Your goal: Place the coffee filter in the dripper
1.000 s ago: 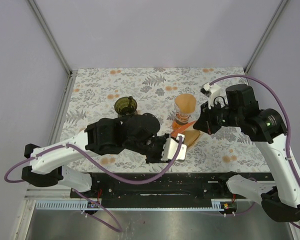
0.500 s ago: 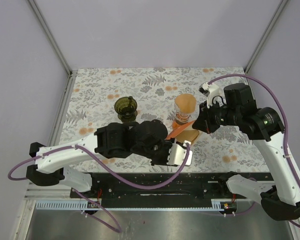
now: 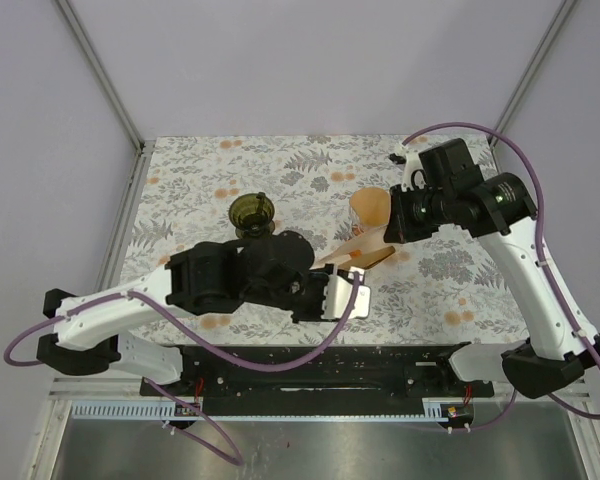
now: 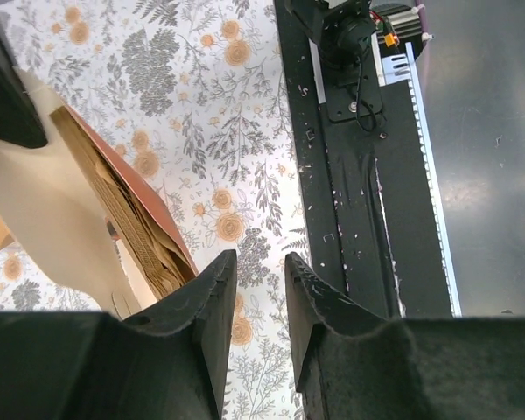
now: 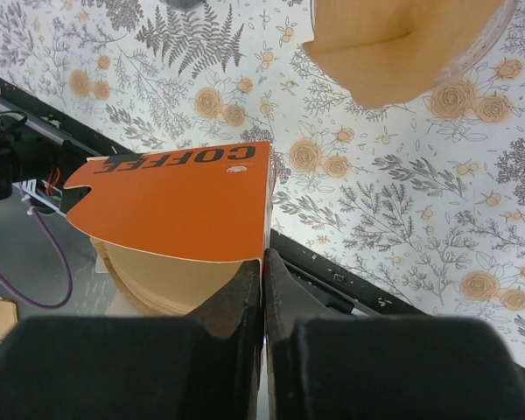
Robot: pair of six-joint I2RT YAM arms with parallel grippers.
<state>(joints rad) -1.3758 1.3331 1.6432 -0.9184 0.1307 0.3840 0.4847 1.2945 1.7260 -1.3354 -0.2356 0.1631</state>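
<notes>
The glass dripper (image 3: 370,207) stands at the middle back of the table with a tan paper filter (image 5: 401,42) sitting in it. My right gripper (image 3: 393,232) is shut on the edge of a filter pack (image 3: 355,250), a stack of tan filters under an orange "COFFEE" cover (image 5: 188,206), and holds it tilted above the table just in front of the dripper. The jaws of the right gripper (image 5: 263,258) are pressed together on the cover's edge. My left gripper (image 4: 258,262) is open a little and empty, high beside the pack (image 4: 114,219), near the front rail.
A dark green cup (image 3: 251,212) stands left of the dripper. The black mounting rail (image 4: 359,175) runs along the near table edge. Grey walls with metal posts close in the floral table (image 3: 460,290).
My right gripper has lowered the filter pack a little and moved back toward the dripper. My left gripper shifted a little to the right, then came back left beside the pack.
</notes>
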